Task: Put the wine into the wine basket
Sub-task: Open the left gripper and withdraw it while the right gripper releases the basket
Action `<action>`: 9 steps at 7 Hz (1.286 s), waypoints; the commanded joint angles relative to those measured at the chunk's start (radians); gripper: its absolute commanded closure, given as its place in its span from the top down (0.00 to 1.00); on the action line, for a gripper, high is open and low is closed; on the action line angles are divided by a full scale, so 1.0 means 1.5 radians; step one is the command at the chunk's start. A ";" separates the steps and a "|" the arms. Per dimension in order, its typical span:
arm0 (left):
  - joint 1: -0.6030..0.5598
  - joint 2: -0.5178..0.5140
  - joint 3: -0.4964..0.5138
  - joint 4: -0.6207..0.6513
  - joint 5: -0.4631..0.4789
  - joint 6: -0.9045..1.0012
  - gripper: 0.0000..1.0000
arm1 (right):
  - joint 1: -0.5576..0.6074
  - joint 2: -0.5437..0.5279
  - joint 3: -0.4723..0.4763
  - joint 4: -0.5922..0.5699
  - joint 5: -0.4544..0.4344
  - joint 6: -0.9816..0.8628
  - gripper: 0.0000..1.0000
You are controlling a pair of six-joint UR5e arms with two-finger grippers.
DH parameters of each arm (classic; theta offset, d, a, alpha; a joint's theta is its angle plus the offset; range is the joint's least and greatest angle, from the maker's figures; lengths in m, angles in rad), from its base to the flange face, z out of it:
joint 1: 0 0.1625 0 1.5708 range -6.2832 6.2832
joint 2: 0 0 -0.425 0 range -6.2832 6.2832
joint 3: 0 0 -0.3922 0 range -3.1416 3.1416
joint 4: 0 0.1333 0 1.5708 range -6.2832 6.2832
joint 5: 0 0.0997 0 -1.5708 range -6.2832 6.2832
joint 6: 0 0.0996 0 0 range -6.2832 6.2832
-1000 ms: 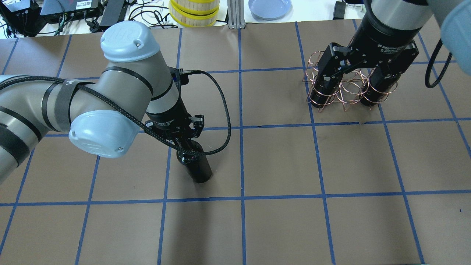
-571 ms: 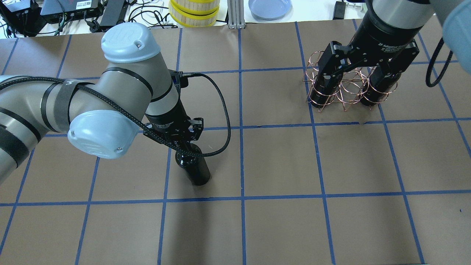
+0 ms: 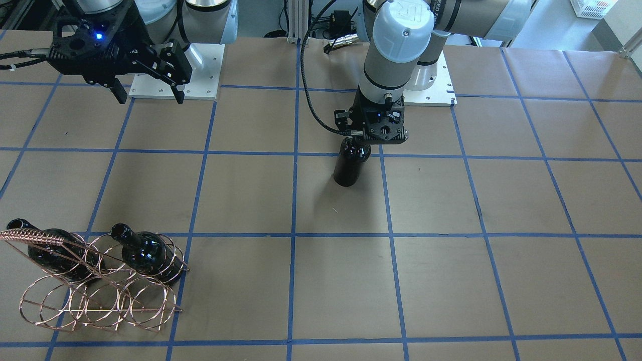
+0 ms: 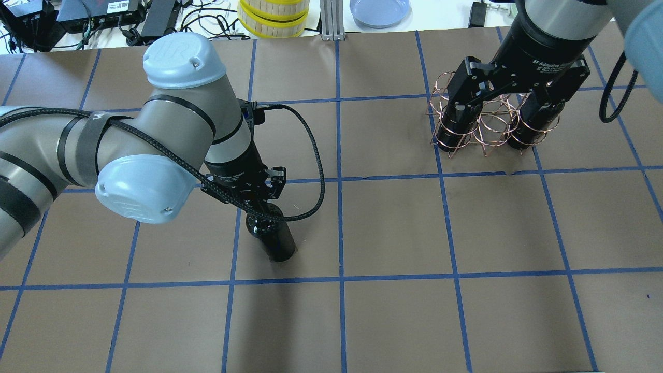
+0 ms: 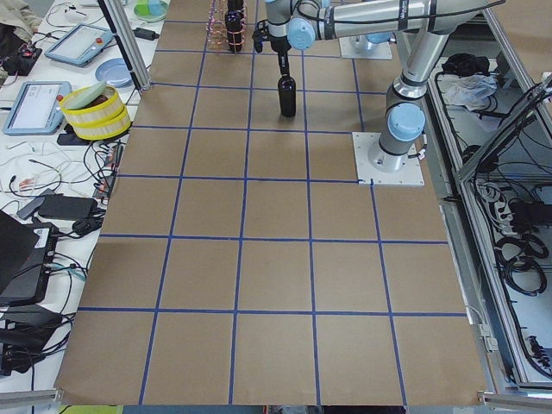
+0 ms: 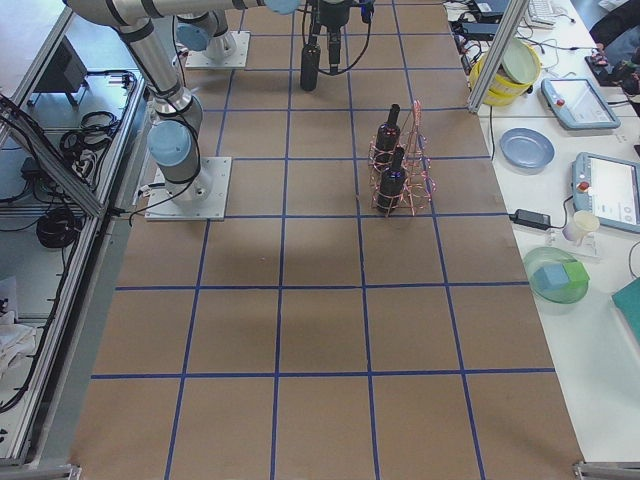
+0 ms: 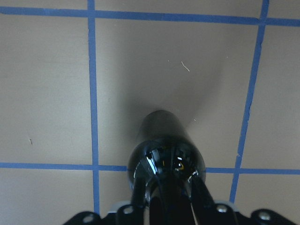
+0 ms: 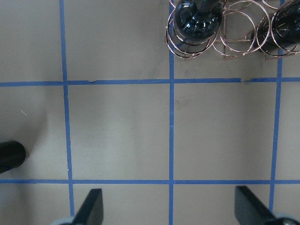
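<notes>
Little has moved over the last second: the left gripper [image 4: 259, 203], clamped on the neck of the wine [image 4: 275, 241], holds it upright mid-bench, left of centre. The wine basket [image 4: 489, 122] sits far right under the wide-open right gripper [image 8: 169, 208], so the carry lies ahead.

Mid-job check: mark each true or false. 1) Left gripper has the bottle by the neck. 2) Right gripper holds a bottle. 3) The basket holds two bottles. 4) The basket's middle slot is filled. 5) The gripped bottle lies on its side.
1) True: the left gripper is shut on the neck of the wine bottle.
2) False: the right gripper is open and empty.
3) True: the wine basket holds two bottles.
4) False: the middle slot is empty; the bottles sit in the end slots.
5) False: it stands upright.
</notes>
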 commanded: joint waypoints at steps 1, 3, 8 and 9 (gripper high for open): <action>0.000 0.000 0.001 0.000 0.001 -0.001 0.72 | 0.000 0.000 0.000 -0.001 0.002 0.001 1.00; 0.000 0.000 0.003 0.000 0.001 -0.003 0.88 | 0.001 0.000 0.001 -0.001 0.002 0.002 1.00; 0.070 0.008 0.134 -0.076 0.019 0.041 1.00 | 0.006 0.002 0.001 -0.001 0.003 0.043 1.00; 0.133 0.008 0.198 -0.111 0.017 0.089 0.99 | 0.016 0.005 0.001 -0.002 0.008 0.085 1.00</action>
